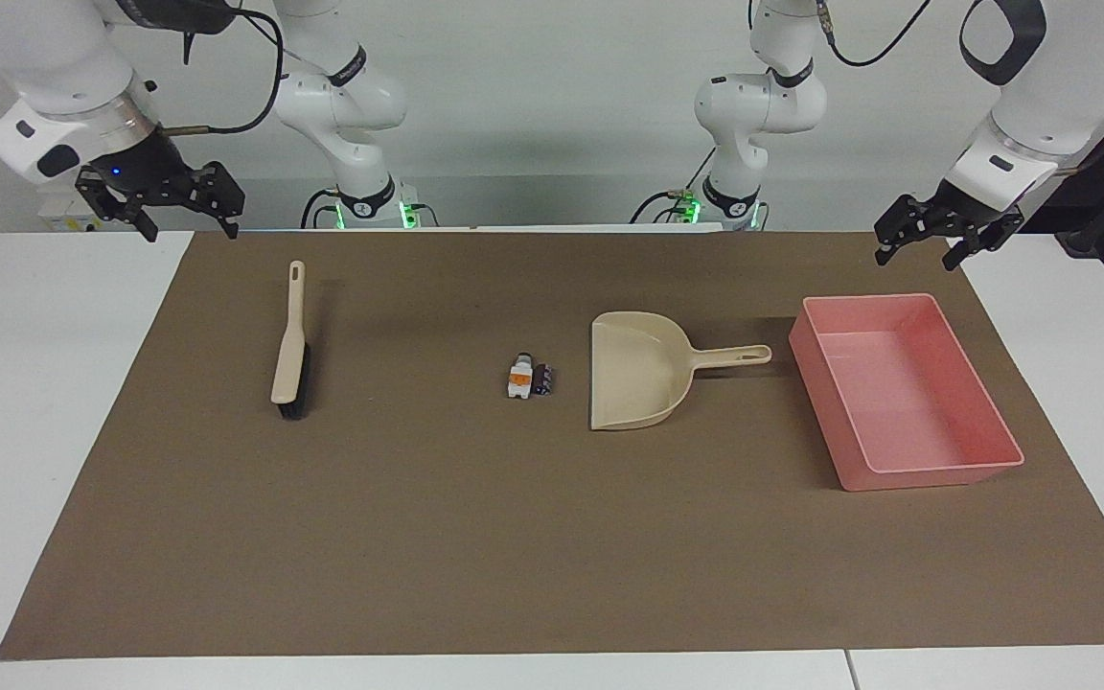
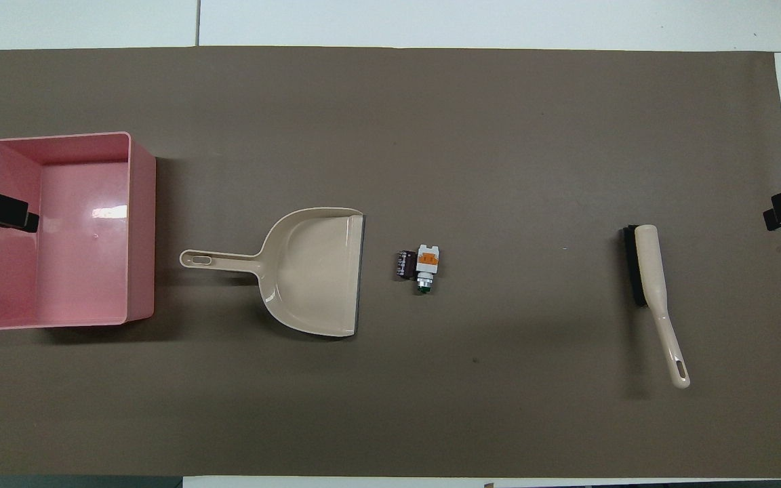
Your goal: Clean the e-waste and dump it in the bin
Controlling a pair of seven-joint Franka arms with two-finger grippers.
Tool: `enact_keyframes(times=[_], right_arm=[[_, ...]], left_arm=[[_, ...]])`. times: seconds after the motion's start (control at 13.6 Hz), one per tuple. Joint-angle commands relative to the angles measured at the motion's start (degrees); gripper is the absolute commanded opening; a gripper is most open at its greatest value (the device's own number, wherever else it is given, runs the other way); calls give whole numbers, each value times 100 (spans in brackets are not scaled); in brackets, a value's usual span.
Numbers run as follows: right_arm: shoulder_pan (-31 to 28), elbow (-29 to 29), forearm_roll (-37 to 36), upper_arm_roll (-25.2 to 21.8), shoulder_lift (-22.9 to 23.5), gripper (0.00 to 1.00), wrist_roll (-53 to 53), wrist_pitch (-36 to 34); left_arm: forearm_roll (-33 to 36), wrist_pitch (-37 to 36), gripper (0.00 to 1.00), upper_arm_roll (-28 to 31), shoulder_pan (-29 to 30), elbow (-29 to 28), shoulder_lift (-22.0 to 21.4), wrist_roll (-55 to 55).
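Two small pieces of e-waste lie side by side at the middle of the brown mat: a white one with an orange band (image 1: 518,379) (image 2: 428,261) and a dark one (image 1: 542,379) (image 2: 402,264). The pink bin (image 1: 839,422) (image 2: 141,224) stands toward the left arm's end of the table, with nothing in it. My left gripper (image 1: 916,257) hangs open in the air over the middle of the mat's edge beside the bin. My right gripper (image 1: 190,230) hangs open by the middle of the mat's edge at the right arm's end. Neither holds anything.
A beige dustpan (image 1: 633,369) (image 2: 316,268) lies between the e-waste and the bin, its open mouth toward the e-waste and its handle toward the bin. A beige brush with black bristles (image 1: 289,345) (image 2: 655,285) lies toward the right arm's end.
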Motion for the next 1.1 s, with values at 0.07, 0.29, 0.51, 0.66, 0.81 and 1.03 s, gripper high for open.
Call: enact_keyframes(times=[0.07,0.29,0.51,0.66,0.81,1.03], right_arm=[[-24,-158,86,20,-124,99,69,24],[-24,-158,86,20,-124,99,60,24],[-24,-166,94,20,-132,99,69,7],[-24,-254,94,20,-176,99,95,24],[-24,-481,103,29,-298,99,60,-37],[-85,-1052,121,20,-597,99,86,-46]], left_arm=[[111,53,98,-34,27,-138,-123,-319],[111,62,99,-34,27,-155,-140,-355],[111,53,99,-43,-9,-129,-132,-329],[102,53,99,-43,27,-129,-132,-346],[111,87,99,-52,-17,-138,-140,-277],[102,289,99,-52,-44,-103,-88,659]])
